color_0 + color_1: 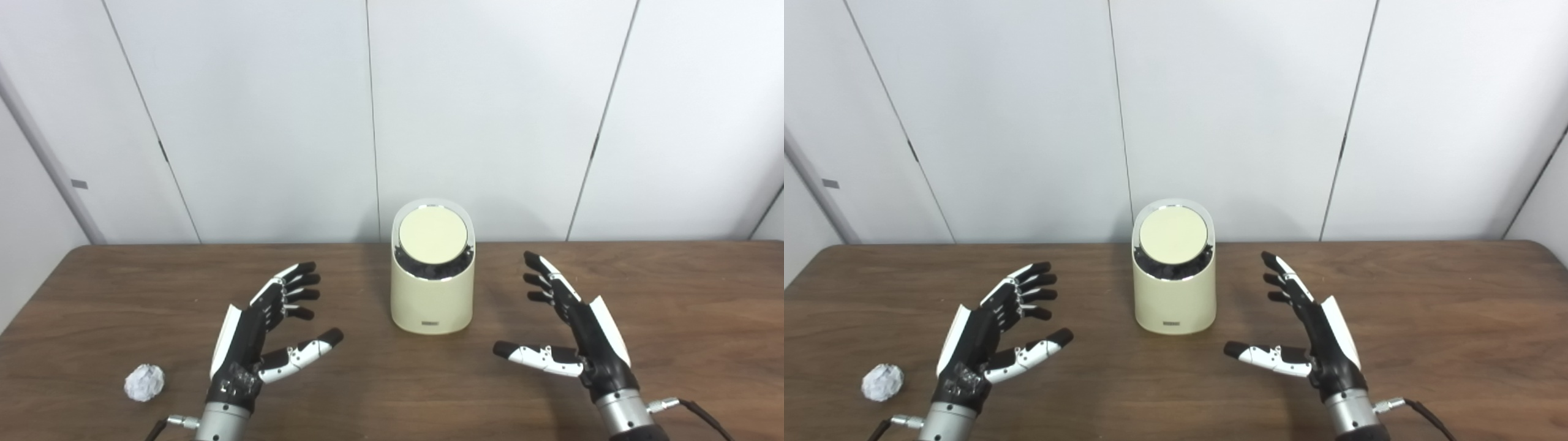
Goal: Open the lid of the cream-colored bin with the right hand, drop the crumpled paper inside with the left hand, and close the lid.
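A: Where does the bin sit?

B: The cream-colored bin (432,288) stands upright at the middle of the frame, toward the far part of the wooden table (686,294), with the white panelled wall (257,110) behind it. Its round lid (433,235) is on top, tilted to face the camera, and appears closed. A dark band shows below the lid along the front rim. There is a small dark label low on the bin's front; I cannot read it.

A: And the paper?

B: The crumpled paper (144,382) lies on the table in the lower left of the frame, well apart from the bin. Nothing touches it.

A: The hands?

B: The left hand (263,334) is in the lower left of centre, between the paper and the bin, just right of the paper but not touching it. Its fingers are spread wide, thumb pointing toward the middle of the frame, and it holds nothing. The right hand (572,327) mirrors it in the lower right of centre, fingers likewise apart and empty, thumb pointing left. It is near the bin's right side but clear of it.

A: Anything else visible?

B: A thin cable (704,413) runs from the right wrist toward the bottom right corner.
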Tool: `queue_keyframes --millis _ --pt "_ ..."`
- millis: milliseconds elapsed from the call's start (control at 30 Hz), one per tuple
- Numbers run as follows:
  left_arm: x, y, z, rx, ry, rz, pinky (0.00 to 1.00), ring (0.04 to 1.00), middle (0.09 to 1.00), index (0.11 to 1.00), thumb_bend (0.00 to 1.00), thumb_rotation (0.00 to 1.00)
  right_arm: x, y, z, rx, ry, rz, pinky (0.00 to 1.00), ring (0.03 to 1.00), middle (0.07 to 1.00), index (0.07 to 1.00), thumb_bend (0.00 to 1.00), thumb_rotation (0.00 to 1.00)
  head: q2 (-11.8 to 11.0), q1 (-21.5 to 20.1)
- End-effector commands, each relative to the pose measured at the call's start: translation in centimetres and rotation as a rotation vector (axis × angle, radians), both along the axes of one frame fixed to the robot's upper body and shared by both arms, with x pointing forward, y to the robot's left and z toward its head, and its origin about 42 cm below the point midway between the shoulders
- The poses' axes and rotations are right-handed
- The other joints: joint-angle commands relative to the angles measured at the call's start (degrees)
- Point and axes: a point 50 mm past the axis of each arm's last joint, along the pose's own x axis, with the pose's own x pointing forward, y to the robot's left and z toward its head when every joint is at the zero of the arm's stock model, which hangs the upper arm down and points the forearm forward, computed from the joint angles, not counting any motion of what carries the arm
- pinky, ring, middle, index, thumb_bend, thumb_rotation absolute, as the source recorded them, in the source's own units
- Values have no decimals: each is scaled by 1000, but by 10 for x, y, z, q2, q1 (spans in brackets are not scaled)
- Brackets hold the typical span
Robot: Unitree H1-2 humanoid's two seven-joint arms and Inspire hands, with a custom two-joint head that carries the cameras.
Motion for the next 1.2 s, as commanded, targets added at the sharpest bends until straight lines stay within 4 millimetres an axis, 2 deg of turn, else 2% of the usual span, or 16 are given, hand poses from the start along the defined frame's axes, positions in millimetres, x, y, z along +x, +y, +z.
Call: queue_keyframes --millis 0,167,233,400,600,733,1000,1167 --pt "6 -3 13 11 -75 -11 627 737 794 832 716 173 8 9 18 3 -87 11 740 850 907 891 789 386 -3 -1" --pt "8 -3 10 17 -76 -6 618 743 791 828 722 173 12 14 22 -4 -91 19 773 864 911 894 759 394 -17 -8" --pt "9 -3 8 19 -79 -6 612 743 791 828 720 160 15 16 24 -10 -93 21 783 872 913 895 751 391 -29 -11" --pt "14 -1 9 33 -92 -6 617 737 791 828 715 164 24 17 33 -31 -106 9 794 876 919 903 785 470 -45 -16" --pt "20 1 12 26 -100 -17 631 748 798 831 713 161 43 20 56 -43 -102 -34 776 883 921 914 795 457 -55 -20" --pt "22 1 13 24 -106 -19 641 751 799 839 715 154 58 24 77 -87 -82 -72 793 902 927 953 800 497 -59 -22" --pt "22 -1 12 22 -110 -18 629 744 795 836 712 132 84 35 117 -138 -129 -78 839 938 947 979 808 455 -60 -24" --pt "22 -2 11 25 -109 -20 624 742 793 830 713 134 95 43 138 -142 -139 -78 729 897 969 973 808 407 -60 -25"
